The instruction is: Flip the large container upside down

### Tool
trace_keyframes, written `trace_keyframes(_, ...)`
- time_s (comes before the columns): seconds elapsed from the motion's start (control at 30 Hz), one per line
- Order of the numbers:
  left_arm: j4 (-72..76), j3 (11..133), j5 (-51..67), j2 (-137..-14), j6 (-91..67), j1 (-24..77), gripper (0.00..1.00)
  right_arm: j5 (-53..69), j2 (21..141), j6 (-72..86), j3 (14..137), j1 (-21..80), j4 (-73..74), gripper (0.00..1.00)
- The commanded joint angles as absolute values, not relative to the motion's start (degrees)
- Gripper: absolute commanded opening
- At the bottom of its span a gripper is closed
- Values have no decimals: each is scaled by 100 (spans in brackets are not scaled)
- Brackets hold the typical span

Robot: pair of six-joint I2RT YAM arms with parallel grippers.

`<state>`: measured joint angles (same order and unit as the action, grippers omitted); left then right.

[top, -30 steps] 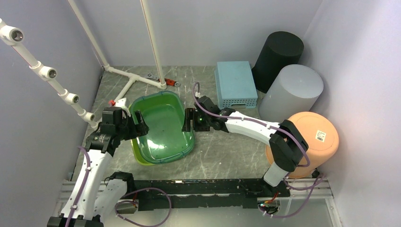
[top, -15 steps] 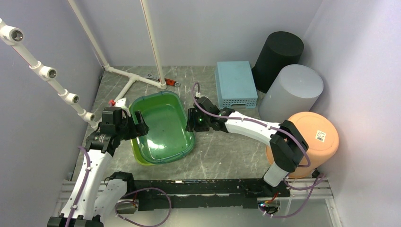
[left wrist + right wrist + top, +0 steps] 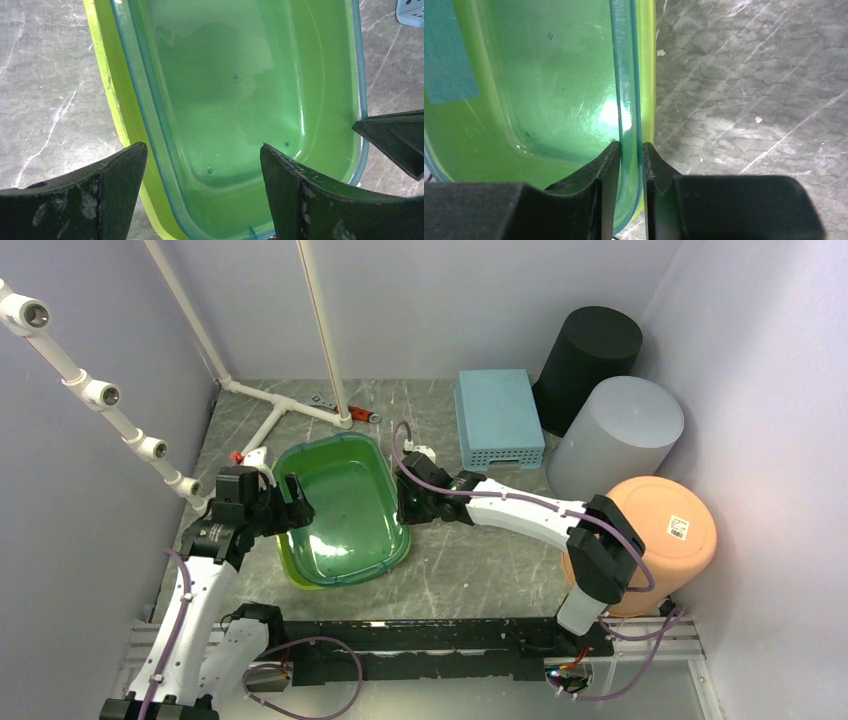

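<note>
The large container point(image 3: 345, 510) is a translucent green tub with a bluish rim, standing open side up in the middle of the table. A lime-yellow edge point(image 3: 107, 95) shows under its left side. My right gripper point(image 3: 403, 502) is at the tub's right wall. In the right wrist view its fingers point(image 3: 630, 144) pinch the rim point(image 3: 626, 75), one inside and one outside. My left gripper point(image 3: 293, 502) straddles the left rim with its jaws wide open point(image 3: 202, 146). One finger is over the lime edge and the other over the tub's floor point(image 3: 235, 100), touching nothing.
An upturned blue perforated basket point(image 3: 497, 418), a black bin point(image 3: 588, 355), a grey bin point(image 3: 620, 435) and a peach bucket point(image 3: 670, 530) crowd the back right. A white pipe frame point(image 3: 285, 410) and a red-handled tool point(image 3: 362, 416) lie behind the tub.
My right gripper slid left onto the tub's right rim and its jaws closed on it. The left gripper and the tub have not moved.
</note>
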<state>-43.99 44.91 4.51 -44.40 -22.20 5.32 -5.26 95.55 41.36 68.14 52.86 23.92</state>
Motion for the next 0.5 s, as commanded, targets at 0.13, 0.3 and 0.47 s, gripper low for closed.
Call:
trace_keyframes(0.13,-4339,4518,265,-4377,-2299,570,89,-1062,9230,4092,7028,5347,2405,19)
trace_keyframes(0.3,-4374,4543,224,-4457,-2357,571,89,-944,9124,4179,6838,5344,2112,7)
trace_keyframes(0.47,-4446,4570,147,-4545,-2426,580,88,-1022,8829,4438,6537,5334,1795,0)
